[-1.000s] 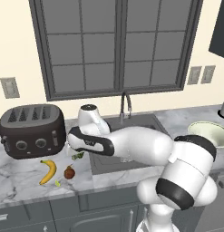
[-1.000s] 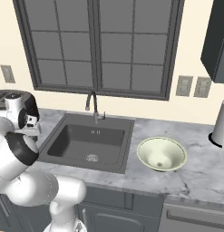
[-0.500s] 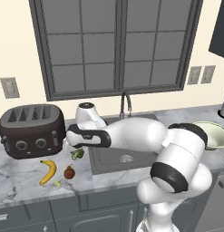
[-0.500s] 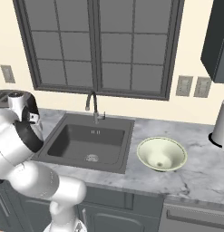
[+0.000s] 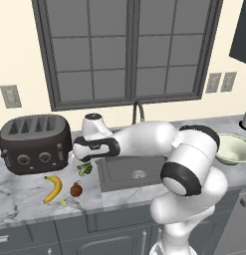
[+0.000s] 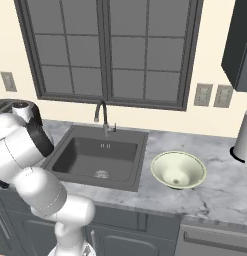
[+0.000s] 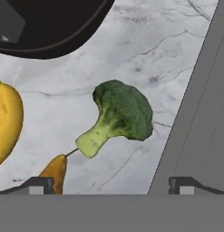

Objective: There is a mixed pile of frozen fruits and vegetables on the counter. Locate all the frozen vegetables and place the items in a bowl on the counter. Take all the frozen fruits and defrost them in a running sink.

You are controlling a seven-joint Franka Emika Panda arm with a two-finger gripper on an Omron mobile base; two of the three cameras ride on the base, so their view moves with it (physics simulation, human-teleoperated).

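My pincer (image 7: 109, 185) stands spread wide with nothing between its fingers, right above the broccoli (image 7: 118, 117). The broccoli (image 5: 85, 169) lies on the counter (image 5: 25, 194), just beside the left rim of the sink (image 5: 134, 172) and in front of the toaster (image 5: 32, 144). On the far side of the broccoli from the sink lie the banana (image 5: 53, 188) and the brown fruit (image 5: 75, 189), its stem nearly reaching the broccoli's pale stalk. The bowl (image 6: 178, 170) sits on the counter well away from the broccoli, beyond the sink.
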